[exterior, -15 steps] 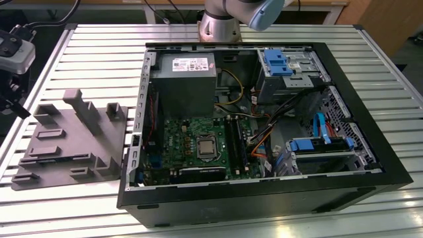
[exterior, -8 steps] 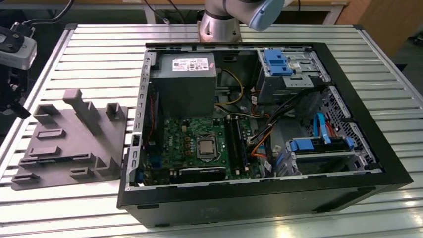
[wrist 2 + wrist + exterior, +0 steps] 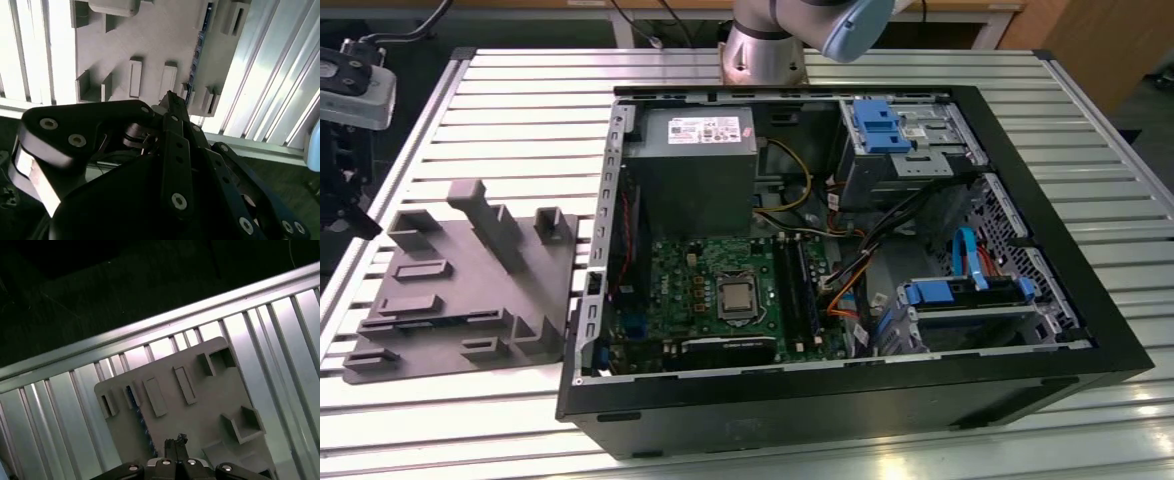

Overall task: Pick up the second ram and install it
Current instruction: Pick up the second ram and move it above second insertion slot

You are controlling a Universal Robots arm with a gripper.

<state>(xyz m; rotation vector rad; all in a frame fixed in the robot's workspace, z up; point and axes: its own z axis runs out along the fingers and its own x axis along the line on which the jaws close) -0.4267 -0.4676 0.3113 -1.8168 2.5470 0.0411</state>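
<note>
The second ram (image 3: 199,50) stands on edge in a slot of the grey holder block (image 3: 150,40), showing as a thin blue-green strip. In the first wrist view the same ram (image 3: 139,415) runs along the grey holder block (image 3: 200,405). My gripper (image 3: 175,441) hangs well above the block with its black fingertips together and nothing between them. The ram lies a short way to one side of the fingertips. In the second wrist view the gripper (image 3: 169,97) points down at the block's edge, close to the strip. The holder block (image 3: 454,290) sits at the exterior view's left.
An open black computer case (image 3: 854,400) lies on the slatted metal table (image 3: 520,100) beside the block. Inside are a green motherboard (image 3: 707,290) with long black slots (image 3: 797,285), a grey power supply (image 3: 694,160), blue drive brackets (image 3: 881,125) and loose cables.
</note>
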